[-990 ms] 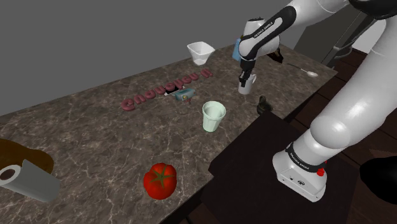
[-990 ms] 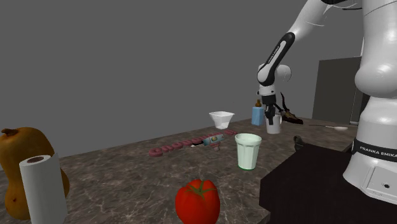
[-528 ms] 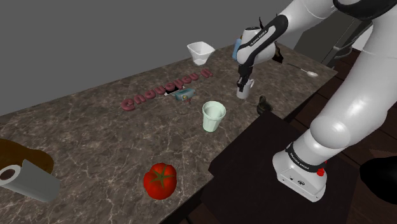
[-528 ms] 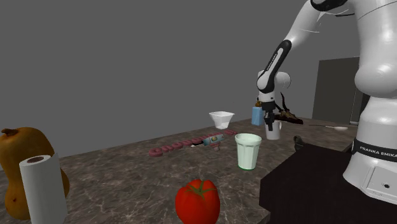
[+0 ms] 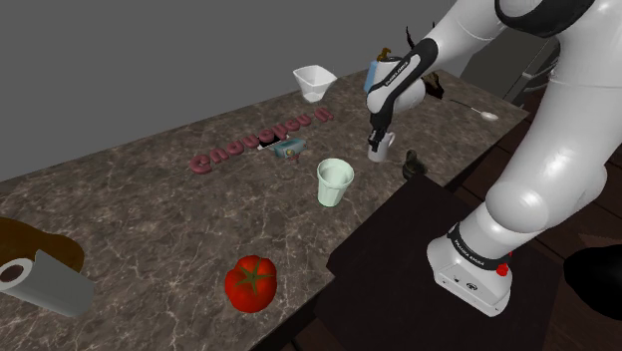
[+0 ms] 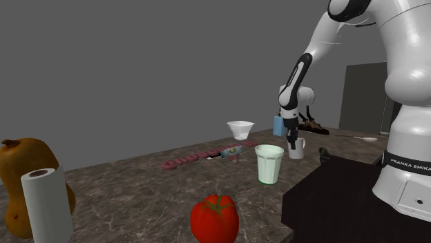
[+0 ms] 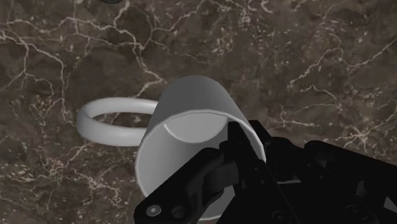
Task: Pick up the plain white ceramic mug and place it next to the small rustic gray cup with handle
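My black gripper (image 5: pixel 376 137) is shut on the rim of a plain white mug (image 5: pixel 380 149), holding it low over the dark marble counter (image 5: pixel 150 209). In the wrist view one finger (image 7: pixel 219 167) sits inside the mug (image 7: pixel 191 111) against its wall, and the mug's ring handle (image 7: pixel 105 124) sticks out sideways. A small dark grey cup with a handle (image 5: pixel 411 164) stands near the counter's edge, just to the shoulder view's right of the mug. In the second exterior view the mug (image 6: pixel 297 147) hangs under the gripper (image 6: pixel 291 137), left of the dark cup (image 6: pixel 323 154).
A pale tumbler (image 5: pixel 334 181) stands close on the shoulder view's left of the mug. Behind are a white square bowl (image 5: pixel 314 82), a blue object (image 5: pixel 372 72), a spoon (image 5: pixel 483 114), red lettering (image 5: pixel 259 140) and a small packet (image 5: pixel 287 150). A tomato (image 5: pixel 250 282) and paper roll (image 5: pixel 45 282) lie nearer.
The gripper has carried the mug down and toward the shoulder view's left, closer to the counter and the tumbler. Nothing else has moved.
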